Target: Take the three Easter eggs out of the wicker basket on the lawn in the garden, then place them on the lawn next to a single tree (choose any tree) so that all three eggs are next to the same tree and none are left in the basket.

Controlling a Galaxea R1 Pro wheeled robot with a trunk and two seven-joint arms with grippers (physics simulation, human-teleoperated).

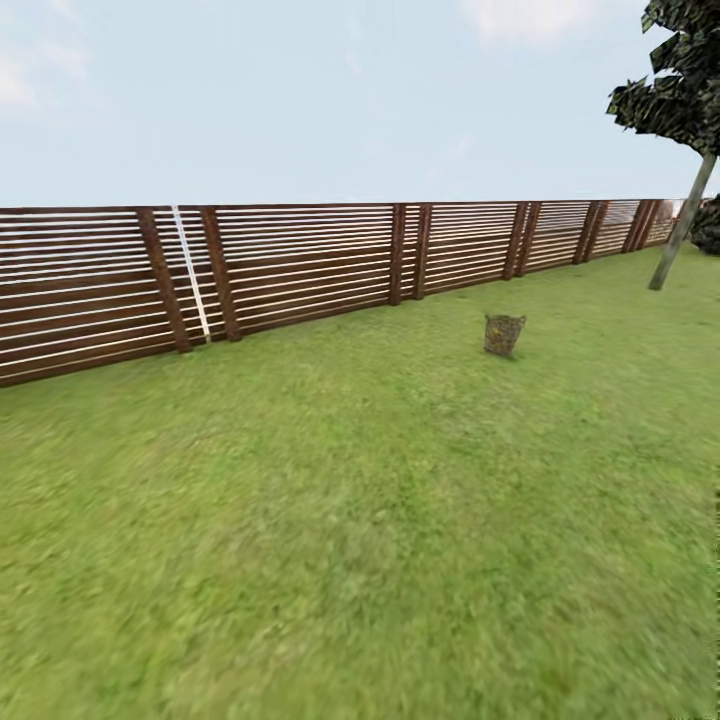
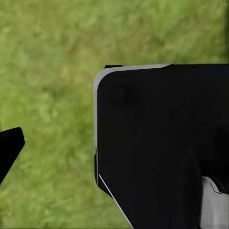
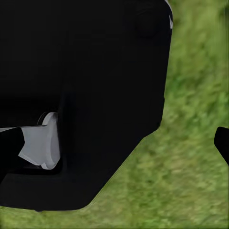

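On lawn (image 1: pixel 380 520) well short of far fence (image 1: pixel 300 265), basket (image 1: pixel 504 334) stands unobstructed, tree (image 1: pixel 683 222) far right; gripper states indiscernible.

One wicker basket (image 1: pixel 504 334) stands on the lawn (image 1: pixel 360 520), at about three o'clock from the centre of the head view; any eggs inside it are too small to count. One tree (image 1: pixel 682 222) with a slim pale trunk rises at roughly two o'clock, farther off. One slatted wooden fence (image 1: pixel 300 262) runs across from nine o'clock to two o'clock, with five paired brown posts countable along it and one thin white strip (image 1: pixel 192 272) leaning against it near ten o'clock
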